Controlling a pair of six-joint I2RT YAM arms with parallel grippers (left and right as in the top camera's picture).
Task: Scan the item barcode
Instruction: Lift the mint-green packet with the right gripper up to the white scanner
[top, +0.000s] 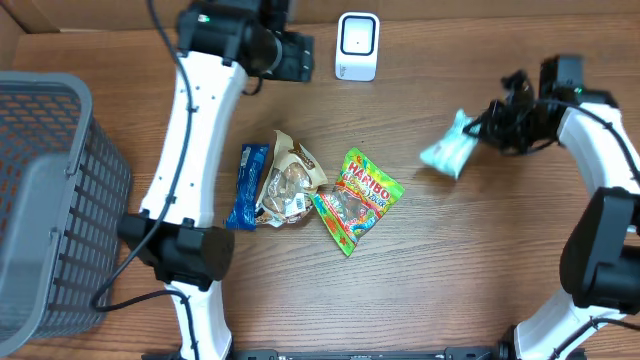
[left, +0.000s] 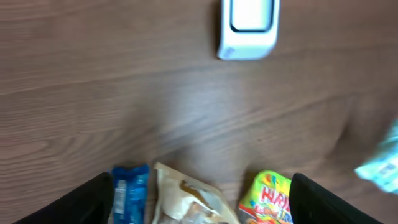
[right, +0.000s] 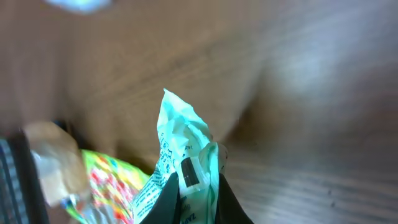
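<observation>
Mint-green packet (top: 448, 150) sits pinched in your right claw (right: 196, 206), held up for the scanner (top: 357, 46); left claw (left: 200, 202) gapes empty.

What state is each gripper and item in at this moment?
left gripper: open, empty
right gripper: shut on mint packet
mint packet: pinched at one end, crumpled
blue packet: lying flat
beige packet: lying flat, touching blue packet
Haribo packet: lying label up
scanner: standing, nothing before it
basket: nothing visible inside
</observation>
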